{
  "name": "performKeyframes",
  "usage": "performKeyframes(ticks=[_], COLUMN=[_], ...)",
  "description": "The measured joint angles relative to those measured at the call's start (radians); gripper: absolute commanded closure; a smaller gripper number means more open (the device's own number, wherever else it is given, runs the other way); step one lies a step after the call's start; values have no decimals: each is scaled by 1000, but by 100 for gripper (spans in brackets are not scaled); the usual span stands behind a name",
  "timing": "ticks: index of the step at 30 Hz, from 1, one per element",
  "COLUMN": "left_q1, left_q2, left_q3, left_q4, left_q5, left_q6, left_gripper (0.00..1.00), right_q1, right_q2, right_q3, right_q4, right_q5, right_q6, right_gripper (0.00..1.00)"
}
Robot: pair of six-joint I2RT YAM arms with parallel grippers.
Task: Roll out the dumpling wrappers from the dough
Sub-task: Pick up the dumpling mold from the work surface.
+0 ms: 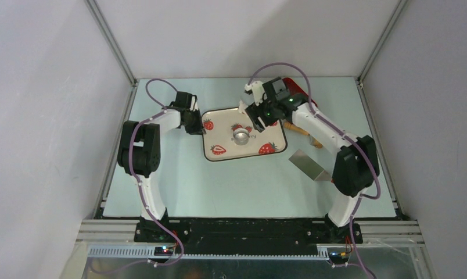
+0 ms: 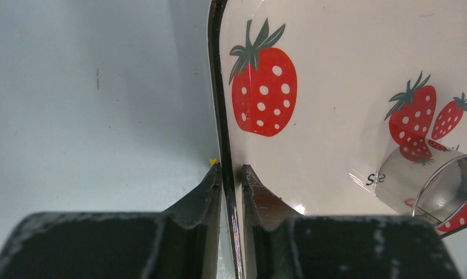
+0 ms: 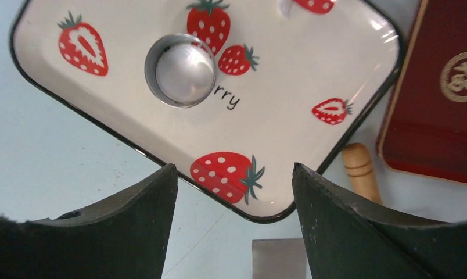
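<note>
On the table (image 1: pixel 219 192), a tray (image 1: pixel 222 138) is pinched at its rim by the left pincer (image 2: pixel 231 171), right pincer (image 3: pixel 234 170) spread wide; dough seemingly must be fetched next.

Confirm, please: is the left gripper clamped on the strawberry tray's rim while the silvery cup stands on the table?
Not quite: the silvery cup stands on the strawberry tray, as the right wrist view shows; the left gripper does clamp the rim.

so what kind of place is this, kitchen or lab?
Likely a lab robot cell staged for kitchen work: bare panel walls on aluminium framing, a plain table, and props only: a strawberry tray, metal cup, wooden handle.
</note>
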Motion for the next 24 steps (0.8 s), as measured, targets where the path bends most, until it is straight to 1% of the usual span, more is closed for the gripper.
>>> performKeyframes(ticks=[3, 10, 18, 20, 24], left_q1=[0, 2, 2, 2, 2], left_q2=[0, 1, 1, 1, 1], left_q3=[0, -4, -4, -4, -4], left_q4=[0, -6, -7, -6, -6], left_q5=[0, 0, 1, 1, 1], left_q6=[0, 0, 0, 0, 0], left_gripper=[78, 71, 68, 68, 67], right_q1=[29, 93, 100, 106, 126], right_q2=[48, 47, 50, 56, 79], right_q3=[-2, -9, -3, 7, 42], right_q4=[-8, -11, -8, -8, -9], right_q5=[33, 83, 161, 177, 197], right_q6=[11, 14, 51, 67, 100], right_gripper=[20, 20, 25, 27, 29])
